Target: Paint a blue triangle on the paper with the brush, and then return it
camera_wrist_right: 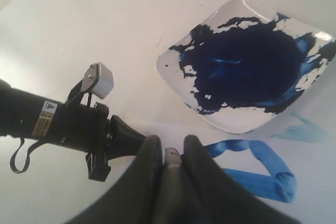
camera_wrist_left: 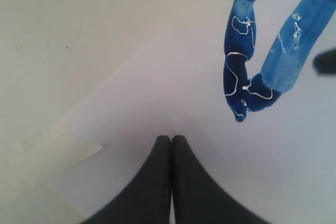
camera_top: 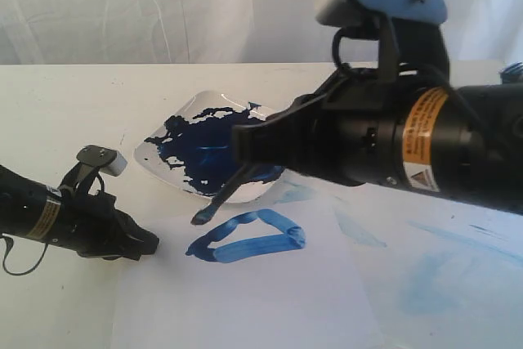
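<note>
Thin black-handled paintbrush [camera_top: 217, 202] was clamped in the right end effector [camera_wrist_right: 169, 148], tip over the white paper sheet [camera_top: 245, 308].
Light, stiff, likely to pivot; best held mid-handle. Left end effector [camera_wrist_left: 171, 139] was closed, empty.

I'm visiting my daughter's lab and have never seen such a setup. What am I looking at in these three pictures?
This is a robot with two arms, each ending in a pinching tool. The exterior picture comes from a camera off the arms; the other two come from cameras on the wrists, each looking past its own tool. On the white table lie a sheet of paper and a white square dish of dark blue paint. A blue triangle is painted on the paper. The right tool is shut on a black brush, its tip near the triangle. The left tool is shut and holds nothing.
</note>
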